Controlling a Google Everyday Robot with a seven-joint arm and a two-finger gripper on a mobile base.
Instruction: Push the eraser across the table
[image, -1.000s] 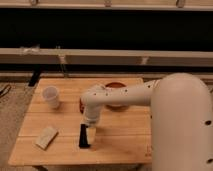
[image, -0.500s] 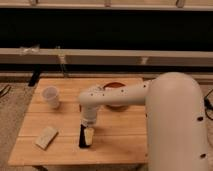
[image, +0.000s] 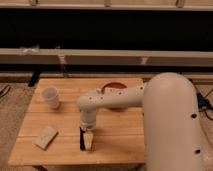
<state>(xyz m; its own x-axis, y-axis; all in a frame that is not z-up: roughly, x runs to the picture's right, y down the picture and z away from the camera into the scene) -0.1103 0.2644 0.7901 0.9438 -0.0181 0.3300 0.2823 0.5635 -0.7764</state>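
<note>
The eraser (image: 81, 138), a small flat black block, lies lengthwise on the light-wood slatted table (image: 120, 142) near its front edge, left of centre. My gripper (image: 88, 140) hangs straight down from the white arm and sits right beside the eraser, on its right, touching or nearly touching it. The gripper covers part of the eraser's right side.
A white cup (image: 50, 97) stands at the table's back left. A pale beige flat block (image: 46, 137) lies at the front left. A dark-red round object (image: 115, 90) sits at the back, partly behind the arm. My large white arm body (image: 172, 125) fills the right side.
The arm has drawn a little toward the table's front and the gripper has lowered beside the eraser. The eraser has shifted slightly left and nearer the front edge.
</note>
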